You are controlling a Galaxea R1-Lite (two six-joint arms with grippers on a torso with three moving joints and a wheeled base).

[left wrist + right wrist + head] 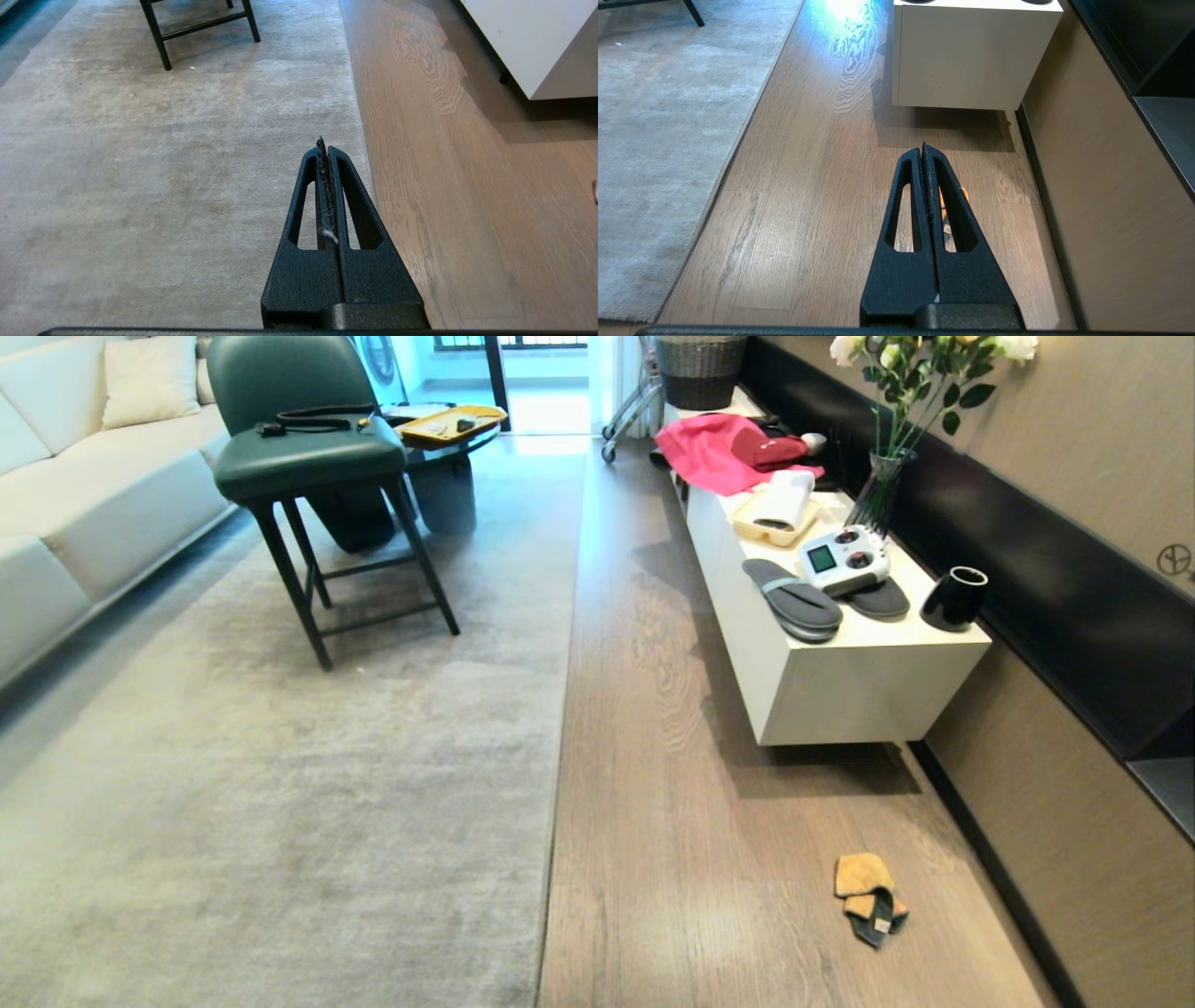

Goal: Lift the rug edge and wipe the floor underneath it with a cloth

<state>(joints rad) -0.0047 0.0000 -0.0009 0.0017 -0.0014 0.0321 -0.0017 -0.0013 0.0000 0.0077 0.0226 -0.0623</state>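
A large pale grey rug [280, 784] covers the left of the room; its straight rug edge [560, 747] lies flat on the brown wood floor [672, 821]. A crumpled orange-tan cloth [868, 898] with dark trim lies on the planks at the near right. Neither arm shows in the head view. My left gripper [325, 148] hangs shut and empty above the rug, just inside the rug edge [362, 140]. My right gripper [922, 149] is shut and empty above the floor [808, 210], with the cloth [942, 201] peeking out behind its fingers.
A white low cabinet [840, 681] stands right of the floor strip, carrying grey slippers [794, 602], a remote controller [845, 560], a black cup [954, 599], a vase and pink fabric [714, 453]. A green chair [308, 457] stands on the rug; a sofa [84, 495] sits far left.
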